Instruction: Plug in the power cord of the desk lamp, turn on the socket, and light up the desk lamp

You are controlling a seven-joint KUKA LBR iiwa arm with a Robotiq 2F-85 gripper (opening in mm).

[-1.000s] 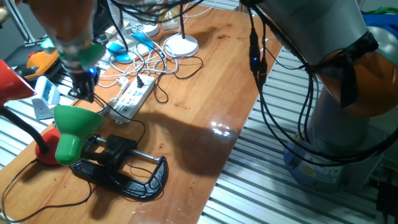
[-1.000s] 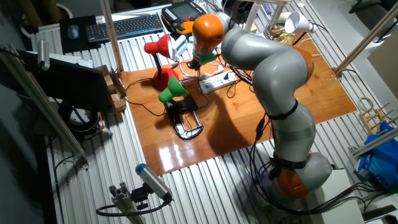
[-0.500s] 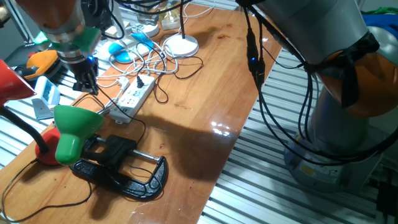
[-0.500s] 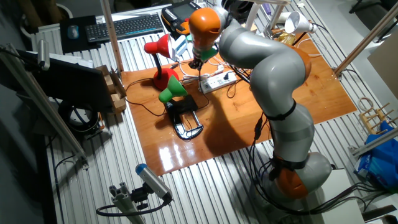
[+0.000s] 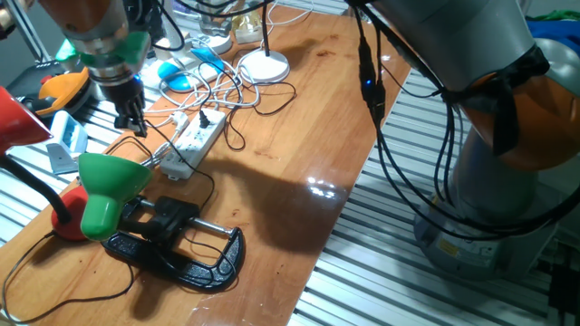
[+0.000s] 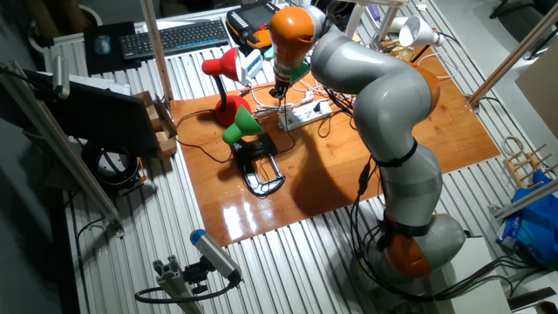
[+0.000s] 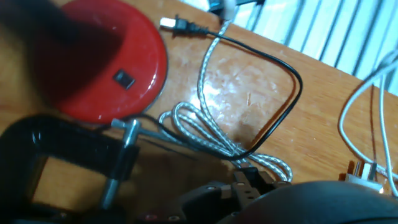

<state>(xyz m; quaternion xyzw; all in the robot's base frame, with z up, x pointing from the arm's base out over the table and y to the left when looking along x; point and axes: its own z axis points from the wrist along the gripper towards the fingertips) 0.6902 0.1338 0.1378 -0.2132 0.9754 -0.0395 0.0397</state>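
Note:
The desk lamp (image 5: 107,188) has a green cone shade on a black clamp base (image 5: 186,252) at the table's near left, and it shows as the desk lamp (image 6: 241,127) in the other fixed view. The socket (image 5: 194,141) is a long white strip just right of it. My gripper (image 5: 130,116) hangs above the strip's left end, behind the shade, with its dark fingers close together. In the hand view the power cord (image 7: 291,79) loops over the wood and ends in a small black plug (image 7: 181,25) lying flat, apart from my fingers. The bottom of that view is dark and blurred.
A red lamp (image 5: 16,119) with a round red base (image 7: 102,57) stands at the left edge. A silver braided cable (image 7: 208,138) loops beside the clamp (image 7: 68,158). White cables (image 5: 227,91), blue items and a white round lamp base (image 5: 264,65) lie behind the socket.
My gripper has risen from the socket's left end and shifted slightly right. The lamp, clamp and socket have stayed put.

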